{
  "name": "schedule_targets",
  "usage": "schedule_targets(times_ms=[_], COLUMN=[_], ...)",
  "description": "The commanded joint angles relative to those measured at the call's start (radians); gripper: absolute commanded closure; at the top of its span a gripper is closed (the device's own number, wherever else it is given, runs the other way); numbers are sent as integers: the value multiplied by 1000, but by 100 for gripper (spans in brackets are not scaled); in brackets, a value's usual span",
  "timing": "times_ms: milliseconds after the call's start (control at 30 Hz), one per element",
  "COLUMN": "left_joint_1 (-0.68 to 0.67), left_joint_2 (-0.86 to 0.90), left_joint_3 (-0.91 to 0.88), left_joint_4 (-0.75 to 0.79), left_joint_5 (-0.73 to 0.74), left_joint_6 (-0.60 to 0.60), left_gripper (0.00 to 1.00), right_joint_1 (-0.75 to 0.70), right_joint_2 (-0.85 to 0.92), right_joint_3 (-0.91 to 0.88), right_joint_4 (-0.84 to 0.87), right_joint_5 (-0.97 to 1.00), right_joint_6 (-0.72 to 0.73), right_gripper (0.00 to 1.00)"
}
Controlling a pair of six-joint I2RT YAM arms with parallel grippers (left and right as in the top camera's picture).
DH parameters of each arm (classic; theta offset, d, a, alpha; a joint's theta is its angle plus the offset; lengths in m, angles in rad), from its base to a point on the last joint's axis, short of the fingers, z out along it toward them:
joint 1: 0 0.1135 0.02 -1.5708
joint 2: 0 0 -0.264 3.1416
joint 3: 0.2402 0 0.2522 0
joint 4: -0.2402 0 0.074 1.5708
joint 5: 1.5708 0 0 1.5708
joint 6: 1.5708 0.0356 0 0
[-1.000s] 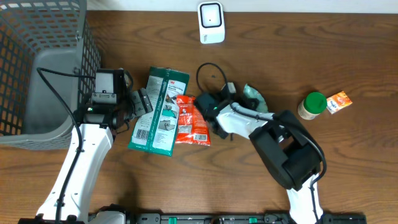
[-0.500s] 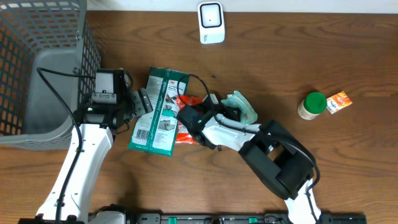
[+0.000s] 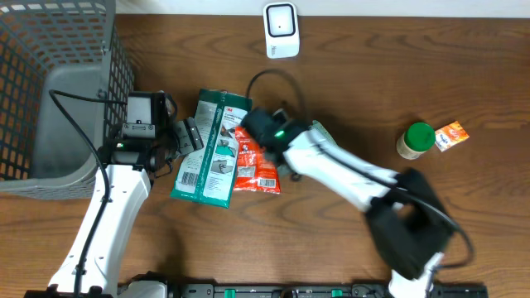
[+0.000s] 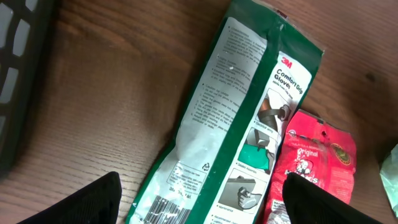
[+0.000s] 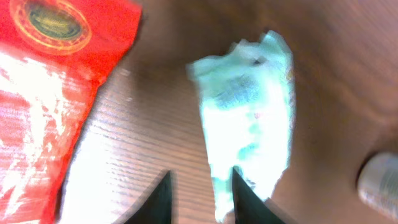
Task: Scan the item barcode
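The right arm has swung its elbow rightward; right end effector narrow at the soft, light pouch beside the red packet, grip unclear; a flat edge suits pinching; left end effector wide.

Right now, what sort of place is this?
Probably a mock shop checkout bench: a white scanner stands at the far edge of the table, a glove pack and a red bag lie mid-table, and a grey basket sits at left.
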Motion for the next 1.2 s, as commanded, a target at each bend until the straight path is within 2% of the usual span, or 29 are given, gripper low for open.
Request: schedule_targets(times_ms=[0, 100, 200, 400, 567, 700, 800, 900, 1033, 1167], left_joint_1=[0, 0, 0, 0, 0, 0, 0, 0, 0, 0], left_joint_2=[-1, -1, -1, -1, -1, -1, -1, -1, -1, -1], left_joint_3=[16, 16, 16, 16, 16, 16, 16, 16, 16, 16], left_joint_4=[-3, -3, -3, -3, -3, -3, -3, -3, -3, -3], left_joint_5=[-12, -12, -12, -12, -12, -12, -12, -12, -12, -12], left_joint_6=[-9, -9, -9, -9, -9, -9, -9, -9, -9, -9], left_gripper=[17, 17, 17, 17, 17, 17, 17, 17, 17, 17], right_joint_1=[-148, -273, -346, -351, -328, -338, -351, -351, -339, -307], right_joint_2=[-73, -61, -31, 72, 102, 27, -41, -62, -46, -43], right_joint_3=[23, 11, -20, -114, -151, -69, -41, -42, -117, -248], right_joint_4=[-11, 5, 28, 87, 93, 26, -12, -35, 13, 124], right_joint_5=[-245, -425, -511, -566, -568, -651, -629, -585, -587, -587], right_joint_6=[7, -43, -60, -60, -71, -137, -139, -134, -101, -27], right_gripper=[99, 99, 99, 98, 88, 63, 57, 66, 87, 91])
